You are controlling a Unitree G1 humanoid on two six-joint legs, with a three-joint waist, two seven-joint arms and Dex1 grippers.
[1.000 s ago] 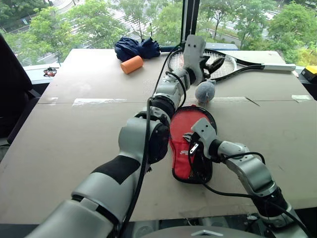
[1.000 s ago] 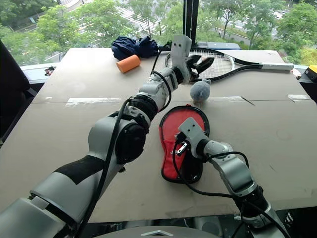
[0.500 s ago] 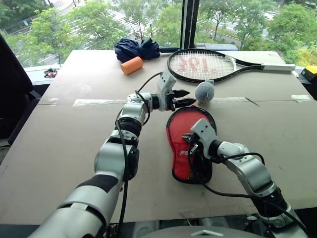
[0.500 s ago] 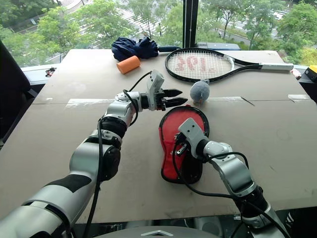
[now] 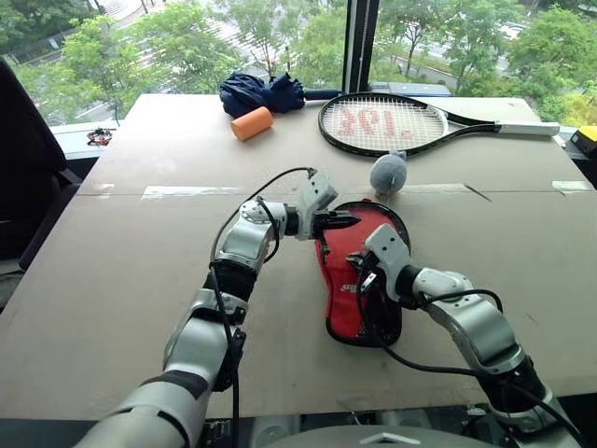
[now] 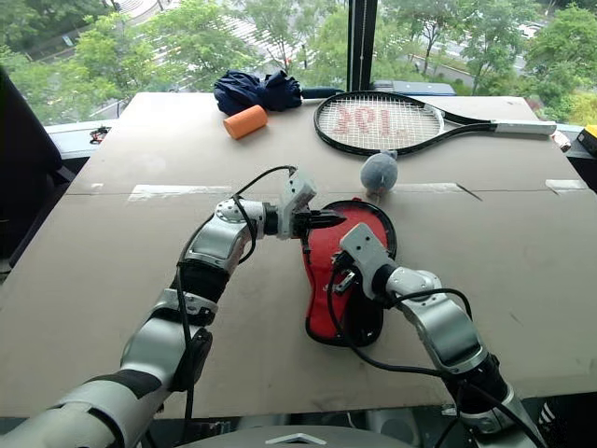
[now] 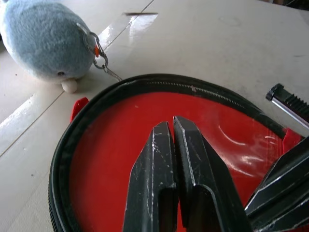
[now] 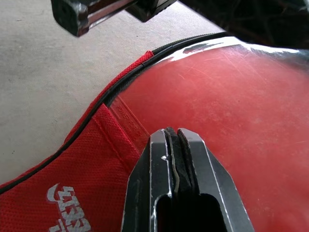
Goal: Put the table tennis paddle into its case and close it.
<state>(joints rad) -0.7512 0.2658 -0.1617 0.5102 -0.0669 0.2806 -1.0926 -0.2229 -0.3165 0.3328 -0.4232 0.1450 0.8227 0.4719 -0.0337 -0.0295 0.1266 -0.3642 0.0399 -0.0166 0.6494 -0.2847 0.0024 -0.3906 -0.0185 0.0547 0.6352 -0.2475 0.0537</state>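
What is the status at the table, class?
Left end effector shut over the case's round end. Right end effector shut, on the case. Paddle's red face shows through the window. Ball charm beside the case; nothing obstructing.

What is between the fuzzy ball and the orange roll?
Only bare table lies between the fuzzy ball and the orange roll, as the left eye view shows.

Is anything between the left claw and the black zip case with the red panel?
Nothing visible. The left claw, shut, sits right at the rim of the black zip case; the fuzzy grey-blue ball charm lies beyond it.
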